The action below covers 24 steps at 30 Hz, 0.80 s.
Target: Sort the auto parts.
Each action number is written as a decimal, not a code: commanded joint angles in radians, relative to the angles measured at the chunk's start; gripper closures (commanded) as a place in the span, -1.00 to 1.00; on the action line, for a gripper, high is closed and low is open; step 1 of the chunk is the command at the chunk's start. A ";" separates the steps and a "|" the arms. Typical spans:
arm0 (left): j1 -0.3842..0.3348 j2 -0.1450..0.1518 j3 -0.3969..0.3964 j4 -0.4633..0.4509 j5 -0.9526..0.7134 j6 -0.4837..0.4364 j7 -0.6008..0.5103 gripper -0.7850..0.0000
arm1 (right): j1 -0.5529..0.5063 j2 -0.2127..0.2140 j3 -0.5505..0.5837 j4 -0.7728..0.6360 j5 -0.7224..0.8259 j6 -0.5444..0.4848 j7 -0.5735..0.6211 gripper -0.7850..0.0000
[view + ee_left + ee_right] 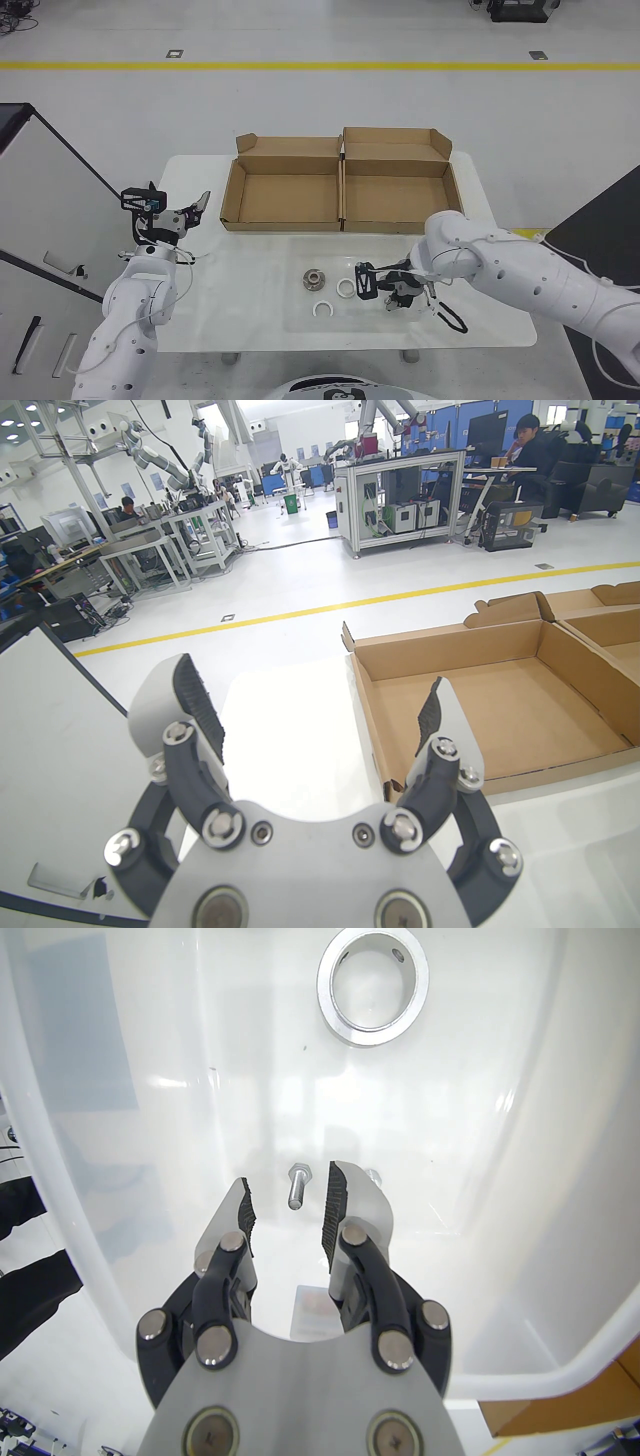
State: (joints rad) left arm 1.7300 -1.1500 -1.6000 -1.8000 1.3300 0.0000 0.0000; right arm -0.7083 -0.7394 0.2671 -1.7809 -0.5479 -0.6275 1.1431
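Right gripper (290, 1174) hangs low inside the tray (525, 1188), fingers parted and holding nothing. The bolt (298, 1189) shows in the gap between them. It seems lined up this way so the pads can close across the shank. The bolt stands upright on the tray floor, hex head down and threaded tip up. Whether a finger touches it I cannot tell. A second bolt (372, 1174) sits just beside, half hidden behind one finger, near enough to get nudged. A ring (372, 985) lies farther on, hole up. Beyond the tray, the left box (283, 197) and right box (397, 195) stand open side by side, likely the sorting bins. Left gripper (311, 675) is spread wide and empty, raised near the left box.
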 commanded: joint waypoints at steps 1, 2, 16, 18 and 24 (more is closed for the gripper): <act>0.000 0.000 0.000 0.000 0.000 0.000 0.000 -1.00 | -0.003 -0.001 0.003 0.001 -0.006 0.002 -0.001 0.15; 0.000 0.000 0.000 0.000 0.000 0.000 0.000 -1.00 | -0.004 -0.002 0.004 0.002 -0.007 0.002 -0.001 0.16; 0.000 0.000 0.000 0.000 0.000 0.000 0.000 -1.00 | -0.023 -0.017 0.014 0.020 -0.027 -0.002 0.004 0.21; 0.000 0.000 0.000 0.000 0.000 0.000 0.000 -1.00 | -0.024 -0.017 0.017 0.024 -0.028 -0.004 0.006 0.23; 0.000 0.000 0.000 0.000 0.000 0.000 0.000 -1.00 | -0.030 -0.018 0.027 0.025 -0.029 -0.007 0.011 0.55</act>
State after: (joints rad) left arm 1.7300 -1.1500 -1.6000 -1.8000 1.3300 0.0000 0.0000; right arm -0.7375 -0.7572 0.2923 -1.7553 -0.5766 -0.6345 1.1550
